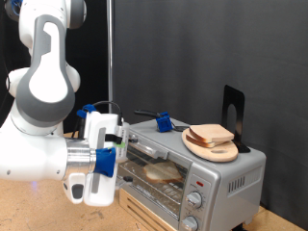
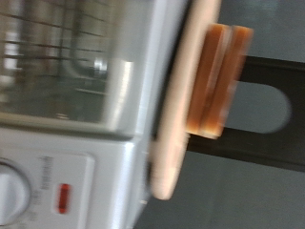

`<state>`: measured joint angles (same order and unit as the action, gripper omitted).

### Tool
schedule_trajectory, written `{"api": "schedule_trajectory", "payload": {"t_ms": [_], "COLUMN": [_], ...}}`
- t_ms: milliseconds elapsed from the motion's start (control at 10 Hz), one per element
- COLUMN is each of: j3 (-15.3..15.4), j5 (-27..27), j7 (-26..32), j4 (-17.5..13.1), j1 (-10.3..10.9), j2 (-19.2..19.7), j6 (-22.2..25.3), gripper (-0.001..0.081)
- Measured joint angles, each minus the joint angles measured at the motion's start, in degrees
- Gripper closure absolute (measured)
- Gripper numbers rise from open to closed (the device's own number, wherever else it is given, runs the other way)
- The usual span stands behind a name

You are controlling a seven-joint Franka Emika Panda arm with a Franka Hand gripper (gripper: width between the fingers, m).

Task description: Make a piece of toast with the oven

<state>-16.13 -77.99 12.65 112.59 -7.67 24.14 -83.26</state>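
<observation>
The silver oven (image 1: 207, 183) stands at the exterior view's lower right, with two round knobs (image 1: 195, 200) on its front. A tan slice of toast (image 1: 162, 173) lies on the wire rack inside it. On the oven's top sits a round wooden plate (image 1: 223, 151) with more bread (image 1: 212, 135). My gripper (image 1: 117, 142) hovers just off the oven's front, at its left end in the exterior view; nothing shows between its fingers. The wrist view shows the oven's corner (image 2: 114, 105), a knob (image 2: 8, 191), the red mark (image 2: 62, 197), the plate's edge (image 2: 176, 105) and two bread slices (image 2: 214, 81); no fingers show there.
A black stand (image 1: 234, 106) rises behind the plate on the oven's top and also shows in the wrist view (image 2: 262, 95). A small blue clip (image 1: 164, 121) sits on the oven's top. A dark curtain forms the backdrop. The oven rests on a wooden table (image 1: 38, 207).
</observation>
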Motion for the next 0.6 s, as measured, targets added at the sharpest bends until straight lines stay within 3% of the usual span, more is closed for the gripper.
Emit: {"api": "schedule_trajectory", "payload": {"t_ms": [100, 300, 600], "j3": [0.7, 2.4, 4.4], "j5": [-3.1, -7.8, -9.3], "j7": [-0.9, -2.1, -3.6], "j4": [-1.3, -3.6, -8.9], "j1": [-0.1, 0.8, 2.0], "j2": [1.3, 4.0, 9.0], "j6": [-0.4, -5.8, -10.2], "gripper": [0.0005, 0.0005, 0.0005]}}
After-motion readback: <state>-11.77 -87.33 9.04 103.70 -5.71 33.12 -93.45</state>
